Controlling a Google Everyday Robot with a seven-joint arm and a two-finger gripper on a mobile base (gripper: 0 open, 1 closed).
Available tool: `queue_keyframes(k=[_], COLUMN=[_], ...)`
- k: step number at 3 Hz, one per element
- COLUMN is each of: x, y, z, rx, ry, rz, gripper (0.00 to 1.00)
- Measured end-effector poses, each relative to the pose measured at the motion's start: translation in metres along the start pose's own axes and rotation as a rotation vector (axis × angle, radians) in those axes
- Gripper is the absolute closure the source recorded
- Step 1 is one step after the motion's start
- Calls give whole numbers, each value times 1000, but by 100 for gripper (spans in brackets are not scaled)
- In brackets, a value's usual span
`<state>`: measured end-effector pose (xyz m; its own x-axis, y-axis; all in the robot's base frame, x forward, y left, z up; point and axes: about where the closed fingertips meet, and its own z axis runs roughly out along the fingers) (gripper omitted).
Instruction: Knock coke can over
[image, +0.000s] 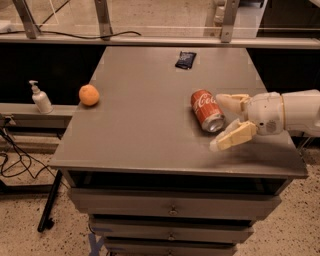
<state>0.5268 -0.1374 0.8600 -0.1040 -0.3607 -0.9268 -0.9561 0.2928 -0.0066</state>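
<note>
Coke can (206, 111): lies on its side on the table (145, 130), toward 3 o'clock from the tabletop's middle, silver top pointing to about 5 o'clock.
Gripper (218, 123): reaches in from the 3 o'clock edge, fingers (235, 136) spread wide, holding nothing; one finger is at the can's 2 o'clock, the other at its 5 o'clock, both just beside it.
Orange (89, 95): near the 9 o'clock edge, well apart from the can.
Dark packet (185, 59): near the 12 o'clock edge.
Pump bottle (40, 98): on a ledge beyond the 9 o'clock edge.
</note>
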Motion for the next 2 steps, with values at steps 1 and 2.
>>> queue_keyframes(k=[1,2], x=[3,6], y=[-2,-9], z=[-2,-15], rx=[5,29], ry=[4,12], rz=[3,0], gripper=[0,0])
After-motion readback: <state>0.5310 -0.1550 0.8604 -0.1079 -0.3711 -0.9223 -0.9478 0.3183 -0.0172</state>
